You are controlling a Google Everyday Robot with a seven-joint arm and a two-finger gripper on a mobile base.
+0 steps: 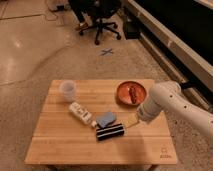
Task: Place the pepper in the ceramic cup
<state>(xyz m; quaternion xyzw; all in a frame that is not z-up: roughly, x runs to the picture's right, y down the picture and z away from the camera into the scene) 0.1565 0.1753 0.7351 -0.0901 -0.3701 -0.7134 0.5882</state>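
The small dark red-brown pepper (pixel 133 93) lies on the round orange-red plate (pixel 125 88) at the back right of the wooden table (pixel 60 145). The plain white ceramic cup (pixel 68 90) stands upright at the back left of the table. My white arm comes in from the right, and my gripper (pixel 132 120) hangs low over the table's right middle, in front of the plate and just right of the blue and black items. It is well away from the cup and holds nothing that I can see.
A white labelled bottle (pixel 81 113) lies on its side in the middle. A blue sponge-like item (pixel 106 119) and a black striped item (pixel 110 132) lie just in front of it. An office chair (pixel 100 17) stands on the floor behind the table.
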